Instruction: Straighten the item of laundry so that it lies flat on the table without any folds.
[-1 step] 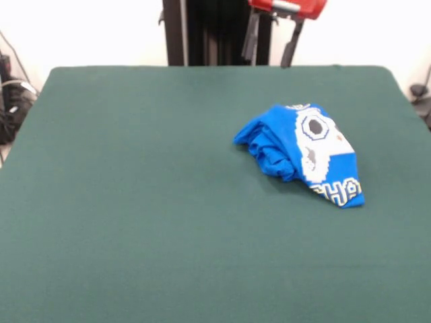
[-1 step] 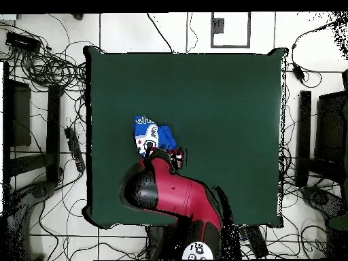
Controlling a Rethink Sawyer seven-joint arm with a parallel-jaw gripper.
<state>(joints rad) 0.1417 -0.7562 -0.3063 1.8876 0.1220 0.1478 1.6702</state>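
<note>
Where the felt table (image 1: 135,202) lies smooth, the shirt (image 1: 303,151) sits crumpled; gripper (image 1: 273,44) open.

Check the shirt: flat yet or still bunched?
Still bunched. In the front view the blue shirt sits in a crumpled heap on the green table, folds piled along its left side, graphic and letters only partly showing.
</note>
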